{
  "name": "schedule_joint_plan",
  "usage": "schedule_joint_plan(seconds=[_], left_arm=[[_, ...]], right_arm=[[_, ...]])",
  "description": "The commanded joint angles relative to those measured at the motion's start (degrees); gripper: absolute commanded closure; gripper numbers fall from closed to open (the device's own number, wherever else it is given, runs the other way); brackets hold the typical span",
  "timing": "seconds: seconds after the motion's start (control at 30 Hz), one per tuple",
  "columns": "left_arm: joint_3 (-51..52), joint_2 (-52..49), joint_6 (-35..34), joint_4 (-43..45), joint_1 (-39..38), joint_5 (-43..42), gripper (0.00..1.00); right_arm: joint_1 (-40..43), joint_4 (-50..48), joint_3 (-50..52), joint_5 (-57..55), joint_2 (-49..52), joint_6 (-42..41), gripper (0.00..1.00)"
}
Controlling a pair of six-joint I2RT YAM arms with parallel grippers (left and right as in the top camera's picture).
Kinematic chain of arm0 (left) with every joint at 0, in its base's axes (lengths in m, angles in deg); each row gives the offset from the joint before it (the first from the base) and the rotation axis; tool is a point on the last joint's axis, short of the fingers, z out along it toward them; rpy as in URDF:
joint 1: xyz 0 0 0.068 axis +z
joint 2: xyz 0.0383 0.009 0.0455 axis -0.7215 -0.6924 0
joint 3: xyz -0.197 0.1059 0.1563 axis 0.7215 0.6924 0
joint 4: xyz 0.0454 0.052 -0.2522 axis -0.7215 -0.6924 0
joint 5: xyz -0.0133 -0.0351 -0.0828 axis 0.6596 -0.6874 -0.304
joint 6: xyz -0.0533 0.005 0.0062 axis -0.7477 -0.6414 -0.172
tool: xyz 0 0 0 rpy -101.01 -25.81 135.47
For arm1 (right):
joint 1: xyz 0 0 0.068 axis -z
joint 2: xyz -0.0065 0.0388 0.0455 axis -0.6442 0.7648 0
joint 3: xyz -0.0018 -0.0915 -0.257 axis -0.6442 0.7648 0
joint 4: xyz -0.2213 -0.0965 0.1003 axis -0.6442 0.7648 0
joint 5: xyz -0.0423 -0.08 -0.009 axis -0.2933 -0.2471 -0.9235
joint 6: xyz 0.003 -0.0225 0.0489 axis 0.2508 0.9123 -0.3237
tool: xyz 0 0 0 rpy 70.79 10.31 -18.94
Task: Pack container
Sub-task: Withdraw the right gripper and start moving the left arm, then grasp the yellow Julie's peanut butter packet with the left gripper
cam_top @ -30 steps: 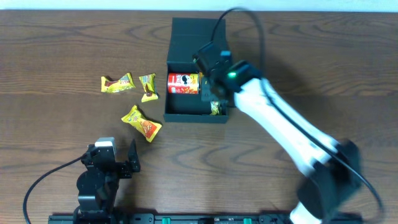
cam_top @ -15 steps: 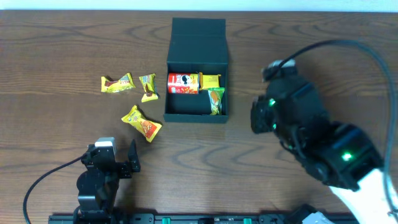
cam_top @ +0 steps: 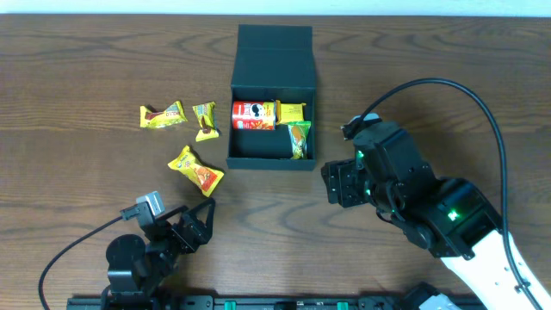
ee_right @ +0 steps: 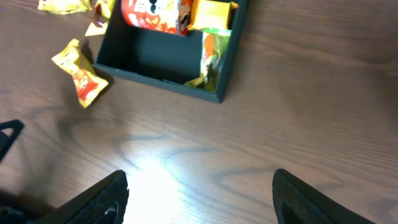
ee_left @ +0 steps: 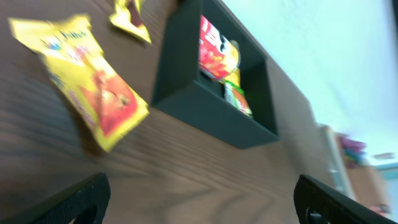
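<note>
The dark teal container stands open at the table's middle, lid flap laid back. Inside lie a red can, a yellow packet and a green packet. My right gripper hovers to the container's lower right, open and empty; its wrist view shows the container ahead of the gripper. My left gripper sits open near the front edge. In its view the gripper faces a yellow snack packet and the container.
Three yellow snack packets lie loose left of the container: one at the far left, one beside the container wall, one nearer the front. A black cable arcs over the right arm.
The right arm has pulled back from the container toward the front right and opened, leaving the green packet inside. The left gripper has turned toward the right.
</note>
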State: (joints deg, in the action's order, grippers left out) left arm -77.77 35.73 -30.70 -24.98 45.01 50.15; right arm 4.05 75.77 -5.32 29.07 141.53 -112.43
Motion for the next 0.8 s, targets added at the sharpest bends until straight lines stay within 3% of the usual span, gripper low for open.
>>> schedule_joint_plan(seconds=[0.0, 0.1, 0.27, 0.4, 0.57, 0.77], left_arm=[[0.90, 0.33, -1.79, 2.21, 0.28, -8.02, 0.05], [0.52, 0.17, -0.74, 5.11, 0.28, -8.85, 0.04], [-2.89, -6.62, 2.27, 5.01, 0.28, 0.04, 0.04], [-10.03, -22.21, 9.57, 3.08, 0.28, 5.53, 0.04], [-29.79, -51.36, 18.40, -7.23, 0.28, 15.58, 0.04], [-45.68, -74.36, 14.23, -17.42, -1.11, 16.02, 0.03]], right_arm=[[0.09, 0.39, 0.09, 2.38, -0.61, -0.72, 0.26], [0.09, 0.17, 0.09, 2.27, -0.63, -0.66, 0.26], [0.24, -1.33, 0.09, 1.60, -0.76, 1.03, 0.27], [2.21, -1.62, 0.09, -0.94, -0.90, 1.03, 0.25], [8.79, -1.09, 0.07, -0.96, -1.86, 1.03, 0.24], [12.57, 0.20, 0.07, -0.92, -2.99, 1.64, 0.22]])
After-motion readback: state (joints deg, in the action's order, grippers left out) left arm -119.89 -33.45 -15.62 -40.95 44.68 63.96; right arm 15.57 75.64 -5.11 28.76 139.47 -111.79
